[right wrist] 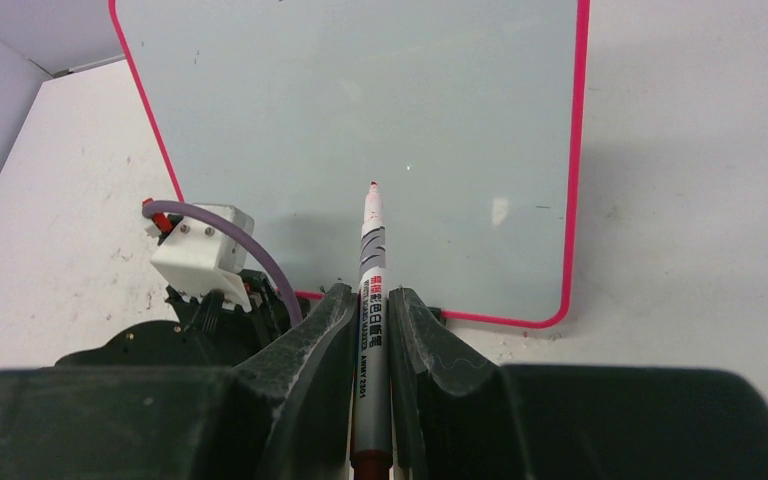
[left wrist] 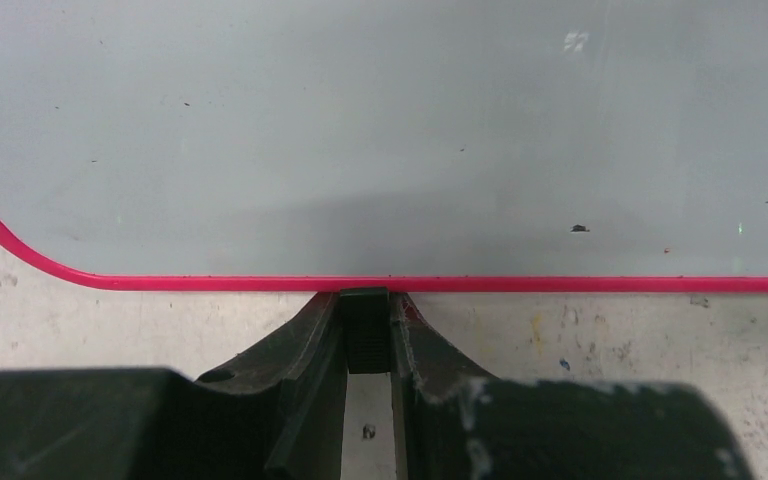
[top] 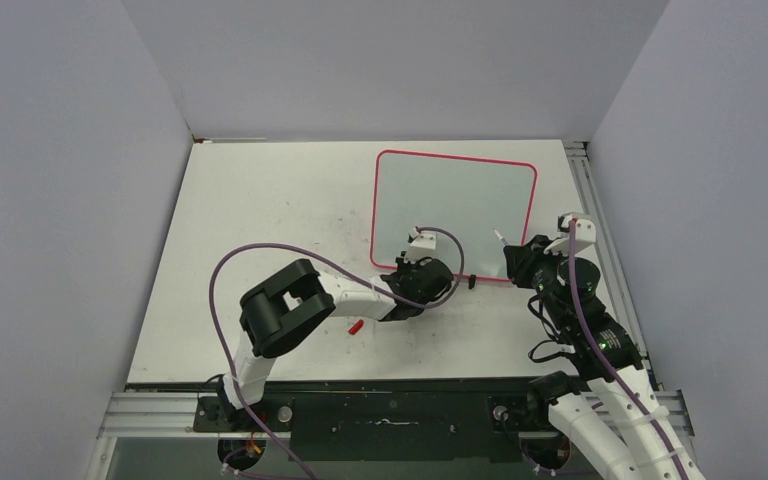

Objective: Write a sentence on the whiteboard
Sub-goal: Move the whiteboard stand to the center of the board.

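The whiteboard (top: 455, 210) lies flat at the back right of the table, with a pink-red rim. Its surface is blank; no sentence shows in any view. My left gripper (top: 413, 262) sits at the board's near edge and is shut on a small black clip foot (left wrist: 365, 330) just under the rim, with the board (left wrist: 380, 130) ahead. My right gripper (top: 518, 256) is shut on a grey whiteboard marker (right wrist: 371, 270). Its uncapped red tip points over the board's (right wrist: 360, 110) near part. The tip does not touch it.
A small red cap (top: 356, 326) lies on the scuffed white tabletop (top: 260, 220) near the left arm's elbow. A second black clip foot (top: 471, 281) sits at the board's near edge. Grey walls enclose the table. My left wrist (right wrist: 203, 250) is close to the left of the marker.
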Robot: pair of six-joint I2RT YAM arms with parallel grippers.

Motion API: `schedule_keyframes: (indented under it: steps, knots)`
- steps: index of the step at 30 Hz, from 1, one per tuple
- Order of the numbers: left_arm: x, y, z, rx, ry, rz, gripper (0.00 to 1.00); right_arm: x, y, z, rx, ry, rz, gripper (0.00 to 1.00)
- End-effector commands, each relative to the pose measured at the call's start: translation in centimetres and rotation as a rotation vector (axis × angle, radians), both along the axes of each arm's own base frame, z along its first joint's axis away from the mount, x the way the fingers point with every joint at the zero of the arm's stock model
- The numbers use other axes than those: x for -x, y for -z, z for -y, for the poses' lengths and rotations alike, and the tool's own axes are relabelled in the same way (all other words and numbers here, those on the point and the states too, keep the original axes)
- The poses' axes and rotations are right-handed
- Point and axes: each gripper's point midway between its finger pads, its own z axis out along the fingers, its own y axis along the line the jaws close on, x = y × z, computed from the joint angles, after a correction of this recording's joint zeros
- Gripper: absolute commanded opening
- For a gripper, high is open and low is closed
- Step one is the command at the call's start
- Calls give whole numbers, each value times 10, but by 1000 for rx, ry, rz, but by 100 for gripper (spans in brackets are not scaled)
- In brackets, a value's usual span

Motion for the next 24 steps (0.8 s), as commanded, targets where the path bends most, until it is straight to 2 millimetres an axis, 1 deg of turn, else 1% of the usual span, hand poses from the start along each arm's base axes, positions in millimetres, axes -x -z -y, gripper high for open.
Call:
schedule_keyframes:
  steps: [1,5,9,11,14,16,19,24]
  knots:
    - [40,10,-11,-59,11,-82,0,-2,-8,-4,-23,-10,34,5]
    - [57,13,-8,-66,15,-109,0,-2,-7,-4,-26,-11,30,5]
    - [69,12,-2,-51,27,-126,0,-2,-9,-5,-34,-12,34,5]
    - [75,11,1,-49,42,-136,5,-1,-11,-5,-36,-15,40,5]
    - [83,11,4,-43,58,-149,16,0,-15,-6,-40,-23,53,5]
    - [89,10,6,-32,67,-157,25,2,-18,-6,-42,-30,65,5]
    - [100,9,7,-18,80,-163,32,3,-20,-6,-45,-33,74,5]
    - [119,2,10,8,107,-165,44,5,-22,-7,-51,-40,78,5]
